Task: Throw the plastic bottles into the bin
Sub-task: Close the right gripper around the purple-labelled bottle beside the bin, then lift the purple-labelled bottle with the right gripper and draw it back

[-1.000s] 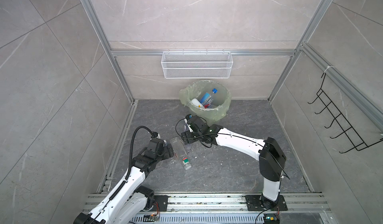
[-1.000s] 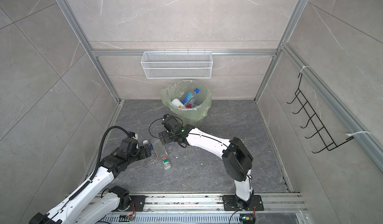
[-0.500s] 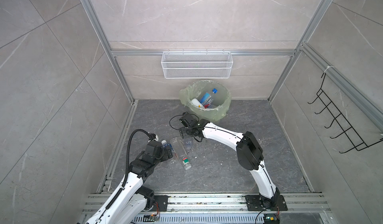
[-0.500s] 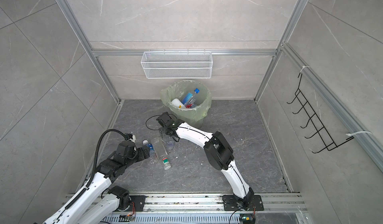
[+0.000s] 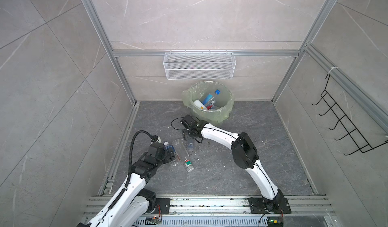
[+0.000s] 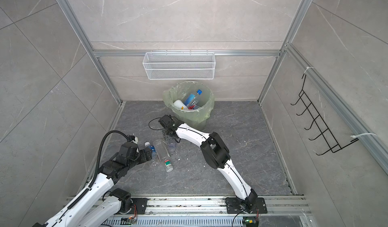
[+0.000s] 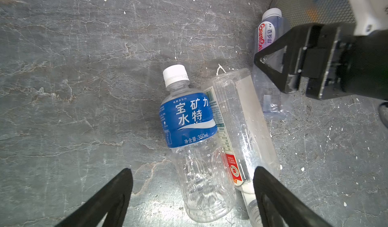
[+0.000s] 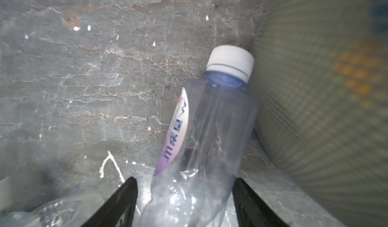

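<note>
Three plastic bottles lie together on the grey floor. My left gripper [image 7: 192,171] [image 5: 171,152] stands open over the base of the blue-labelled, white-capped one [image 7: 188,121] [image 5: 169,147]. Against that lies a long clear bottle [image 7: 241,121] [image 5: 182,150] with a green and red label. My right gripper [image 8: 184,179] [image 5: 190,140] is part open around the third, a clear bottle with a white cap and white-purple label [image 8: 210,131] [image 7: 265,35], its body between the fingers. The bin [image 5: 210,114] [image 6: 189,114], lined with a green bag, stands at the back and holds several bottles [image 5: 211,99].
A white wire basket [image 5: 199,66] hangs on the back wall above the bin. A black hook rack [image 5: 344,127] is on the right wall. The bin's wall [image 8: 325,110] is close beside the right gripper. A black cable loop [image 5: 176,124] hangs from the right gripper.
The right arm's elbow has swung left and its jaws have narrowed onto the white-capped clear bottle. The left gripper has stayed open over the blue-labelled bottle.
</note>
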Robot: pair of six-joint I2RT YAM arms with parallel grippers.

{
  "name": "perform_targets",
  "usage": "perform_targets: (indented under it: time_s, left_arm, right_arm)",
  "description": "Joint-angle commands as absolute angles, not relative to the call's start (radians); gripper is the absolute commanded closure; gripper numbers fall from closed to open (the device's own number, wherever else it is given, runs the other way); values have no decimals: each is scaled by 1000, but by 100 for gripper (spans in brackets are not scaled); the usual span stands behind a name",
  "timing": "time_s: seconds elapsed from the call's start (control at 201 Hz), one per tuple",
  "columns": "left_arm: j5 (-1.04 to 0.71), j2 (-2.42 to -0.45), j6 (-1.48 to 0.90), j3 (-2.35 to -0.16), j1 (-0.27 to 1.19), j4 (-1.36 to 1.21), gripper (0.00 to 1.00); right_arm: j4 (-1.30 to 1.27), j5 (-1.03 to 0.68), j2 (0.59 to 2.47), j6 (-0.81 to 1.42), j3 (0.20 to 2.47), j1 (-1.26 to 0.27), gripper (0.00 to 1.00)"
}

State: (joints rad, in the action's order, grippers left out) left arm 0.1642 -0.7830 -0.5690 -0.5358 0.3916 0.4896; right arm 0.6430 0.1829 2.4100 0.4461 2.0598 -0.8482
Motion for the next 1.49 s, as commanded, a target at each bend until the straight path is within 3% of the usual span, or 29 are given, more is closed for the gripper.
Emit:
perform_targets:
  time_s: [0.0,0.194,0.363,0.528,0.926,1.488]
  left_arm:
    - [153,-781,-572,-535,384,463,8]
    - [147,-792,-572,-529,382,451,8]
    - [141,-799,-572,-528,379,446,8]
    - [137,-808,-571,-528,377,440,8]
    - [101,-849,-551,-532,376,397,8]
    - [48,-917,-526,-557,381,336,8]
  right_arm:
    - [693,181,2450,452,2091,-843,26]
    - [696,190,2455,438,2066,-844,27]
    - [633,196,2390,428,1952,-844,41]
    - [541,197,2288,407,1796,-845,47]
    - [194,186,1856,345,1223,-873,49]
    - [-17,248,1205,299,624,-880,48]
